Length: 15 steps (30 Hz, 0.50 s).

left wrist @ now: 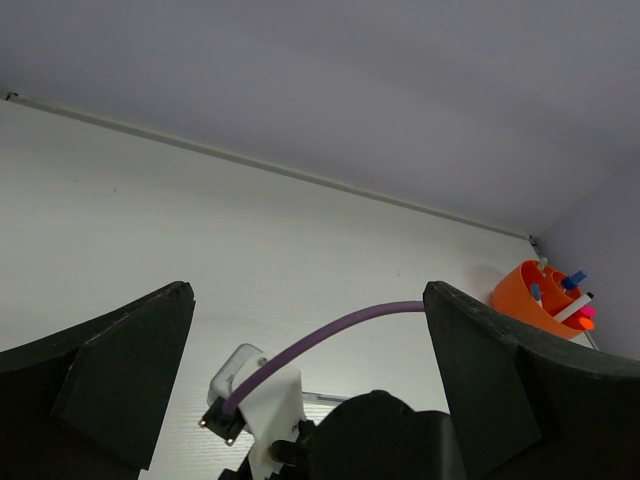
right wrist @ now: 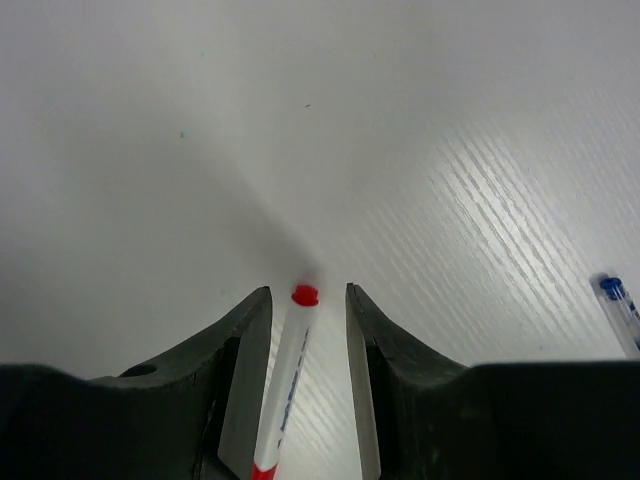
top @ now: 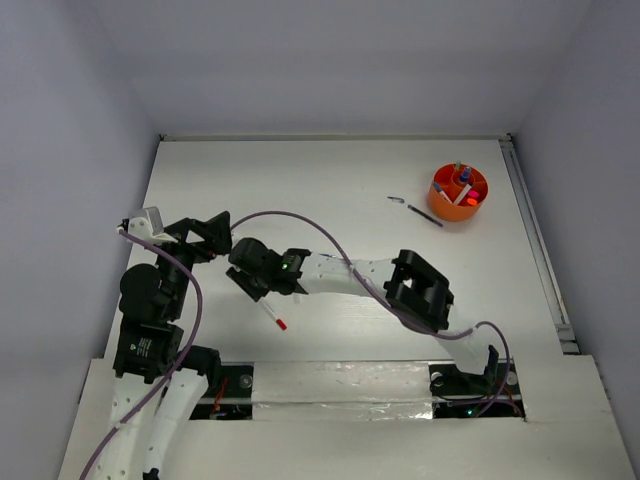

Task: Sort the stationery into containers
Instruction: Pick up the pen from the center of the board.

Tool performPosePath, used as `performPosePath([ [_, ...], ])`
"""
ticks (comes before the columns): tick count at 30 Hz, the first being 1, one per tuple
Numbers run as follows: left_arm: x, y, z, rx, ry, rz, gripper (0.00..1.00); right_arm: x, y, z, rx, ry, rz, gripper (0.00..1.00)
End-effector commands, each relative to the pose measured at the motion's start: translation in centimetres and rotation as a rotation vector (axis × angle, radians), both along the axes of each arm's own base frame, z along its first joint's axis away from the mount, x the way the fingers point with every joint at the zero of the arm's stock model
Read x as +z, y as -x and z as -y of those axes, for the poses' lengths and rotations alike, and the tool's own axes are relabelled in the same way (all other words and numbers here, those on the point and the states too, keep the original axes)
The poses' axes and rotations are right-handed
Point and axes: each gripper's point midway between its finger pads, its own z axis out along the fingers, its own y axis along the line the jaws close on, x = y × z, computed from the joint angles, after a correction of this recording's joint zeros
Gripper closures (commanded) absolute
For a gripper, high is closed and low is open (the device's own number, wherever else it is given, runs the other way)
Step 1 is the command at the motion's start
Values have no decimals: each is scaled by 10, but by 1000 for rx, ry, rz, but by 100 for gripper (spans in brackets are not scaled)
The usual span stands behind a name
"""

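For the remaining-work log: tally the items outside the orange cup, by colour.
Red-capped pen: 1
Blue-capped pen, right wrist view only: 1
Dark pen: 1
Small bluish piece: 1
Total: 4

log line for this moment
right hand: open, straddling red-tipped pen | left hand: open, empty | cup: several items inside | dark pen: loose beside cup

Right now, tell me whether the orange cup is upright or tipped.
Upright: the orange cup shows its open top, stationery standing inside.

White table (top: 330, 180) — pale grey walls (top: 60, 100) (evenly lit).
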Motion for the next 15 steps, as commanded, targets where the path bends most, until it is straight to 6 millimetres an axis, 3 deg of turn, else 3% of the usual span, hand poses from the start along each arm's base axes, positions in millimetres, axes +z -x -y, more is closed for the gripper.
performPosePath([
  [1, 11, 1, 1, -6, 7, 48, 1, -9, -7, -12, -7, 15, 38, 58],
  [6, 12, 1, 3, -17, 6, 50, 1, -34, -5, -12, 12, 69, 11, 58],
  [15, 12, 0, 3, -18, 4, 48, 1, -49, 5, 6, 1, 123, -37, 58],
])
